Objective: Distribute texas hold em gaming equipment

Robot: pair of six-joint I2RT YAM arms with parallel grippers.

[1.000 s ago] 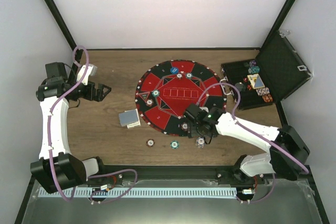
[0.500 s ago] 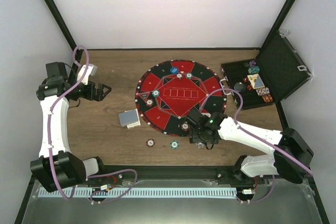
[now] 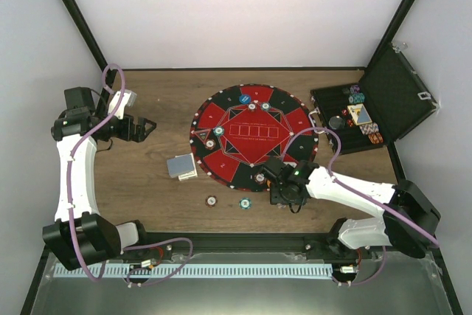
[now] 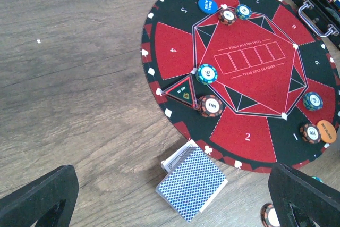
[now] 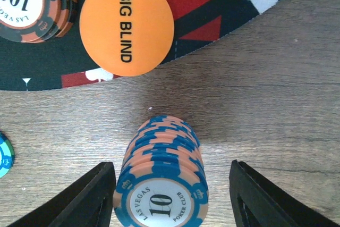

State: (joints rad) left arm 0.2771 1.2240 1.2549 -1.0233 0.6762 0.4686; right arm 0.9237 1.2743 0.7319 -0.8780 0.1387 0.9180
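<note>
Step in hand: the right gripper (image 5: 170,200) hangs over a chip stack (image 5: 162,152) of blue-and-orange "10" chips, apparently to lift it for sharing out.
Where the stack is: on the bare table (image 5: 276,94), just off the rim of the round mat (image 3: 251,132) at about its 5 o'clock. In the wrist view the orange Big Blind button (image 5: 126,25) lies at the stack's 12 o'clock, on the mat's edge.
Right jaws: parted, one at the stack's 9 o'clock and one at its 3 o'clock. Wood shows on the 3 o'clock side, so nothing is gripped yet.
Left gripper (image 3: 147,129): jaws spread wide and empty, at the mat's 9 o'clock, well apart from it.
Other equipment: the deck of cards (image 4: 192,183) sits just beside the rim at 8 o'clock. Two loose chips (image 3: 212,201) lie at 6 to 7 o'clock, and more pieces are in the open case (image 3: 402,90) at 3 o'clock.
Handling: each chip is probably stiff, smooth-faced and fairly dense. The stack is only loose discs, so it will likely shear sideways.
Where to hold: across opposite rims, low enough that the jaws cover most of the column, and squarely.
Risk: a high or off-centre squeeze could leave the bottom chips behind or spill the column.
</note>
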